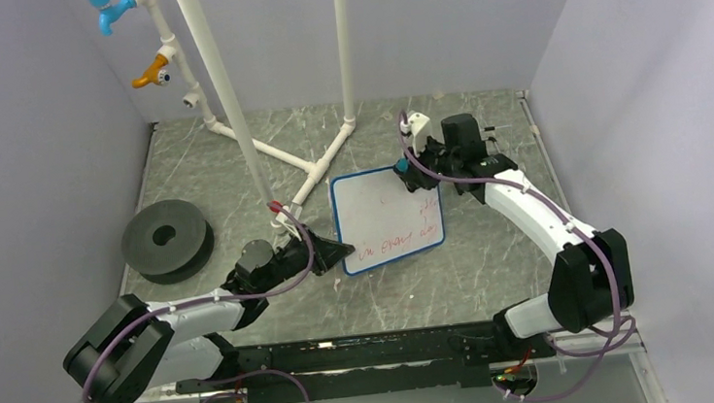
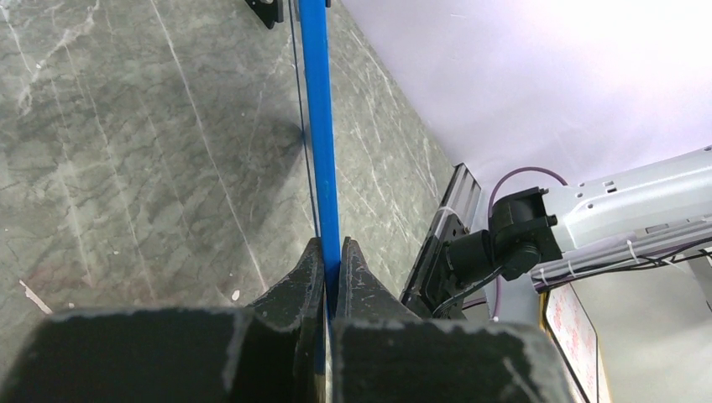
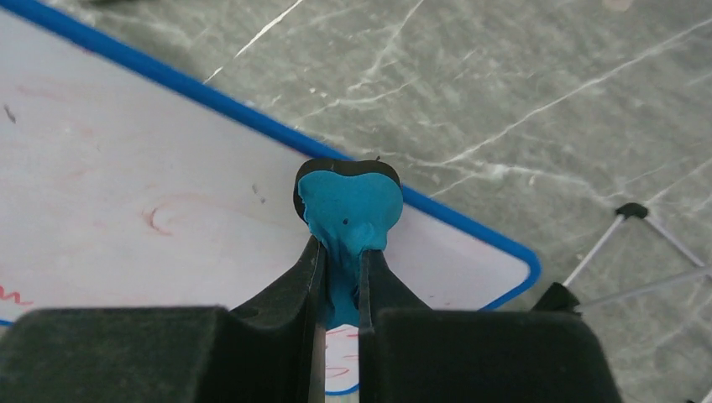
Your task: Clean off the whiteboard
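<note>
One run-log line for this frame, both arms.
left jaws: shut on whiteboard rim | right jaws: shut on teal eraser, at board's far edge | red writing on near half, unerased

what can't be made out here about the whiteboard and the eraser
- Top view: the red writing on the whiteboard is too small to read.
- Left wrist view: the board shows edge-on, only its blue rim; its face is hidden.
- Right wrist view: the blue eraser in the right hand covers its own contact with the board.
</note>
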`<state>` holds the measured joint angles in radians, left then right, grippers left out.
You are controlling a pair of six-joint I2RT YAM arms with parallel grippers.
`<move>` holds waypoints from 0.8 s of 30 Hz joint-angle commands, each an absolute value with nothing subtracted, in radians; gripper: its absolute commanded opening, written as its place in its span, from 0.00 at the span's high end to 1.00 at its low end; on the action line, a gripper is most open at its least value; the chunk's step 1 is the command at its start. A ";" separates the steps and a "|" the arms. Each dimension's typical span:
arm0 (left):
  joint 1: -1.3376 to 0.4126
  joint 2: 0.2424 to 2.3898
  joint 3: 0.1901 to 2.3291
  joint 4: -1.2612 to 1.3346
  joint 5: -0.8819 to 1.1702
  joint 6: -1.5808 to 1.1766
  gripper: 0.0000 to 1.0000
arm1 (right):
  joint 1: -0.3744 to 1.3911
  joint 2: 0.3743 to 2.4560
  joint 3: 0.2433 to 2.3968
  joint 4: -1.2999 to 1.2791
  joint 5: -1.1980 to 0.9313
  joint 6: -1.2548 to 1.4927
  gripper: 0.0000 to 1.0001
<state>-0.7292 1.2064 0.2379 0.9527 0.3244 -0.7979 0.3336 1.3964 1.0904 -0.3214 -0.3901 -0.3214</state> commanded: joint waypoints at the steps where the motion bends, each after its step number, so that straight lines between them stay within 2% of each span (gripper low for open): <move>1: -0.741 1.144 0.258 1.136 0.347 -0.802 1.00 | 0.370 1.380 1.039 -0.338 -0.499 -0.354 1.00; 5: -0.742 1.141 0.258 1.136 0.327 -0.806 1.00 | 0.522 1.330 1.000 -0.381 -0.605 -0.445 1.00; 9: -0.742 1.162 0.252 1.171 0.325 -0.817 1.00 | 0.555 1.338 1.032 -0.418 -0.676 -0.462 1.00; 12: -0.742 1.176 0.240 1.204 0.326 -0.826 1.00 | 0.512 1.342 1.040 -0.362 -0.534 -0.386 1.00; 16: -0.742 1.162 0.233 1.192 0.324 -0.817 1.00 | 0.338 1.361 1.040 -0.328 -0.459 -0.327 1.00; 20: -0.743 1.153 0.224 1.192 0.327 -0.805 1.00 | 0.292 1.354 0.989 -0.389 -0.413 -0.497 1.00; 24: -0.742 1.143 0.219 1.178 0.323 -0.795 1.00 | 0.309 1.302 0.893 -0.488 -0.491 -0.686 1.00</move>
<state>-0.7357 1.1927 0.2089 0.9817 0.2962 -0.8116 0.2794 1.3548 0.9737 -0.3889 -0.4442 -0.4835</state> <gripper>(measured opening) 0.040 0.119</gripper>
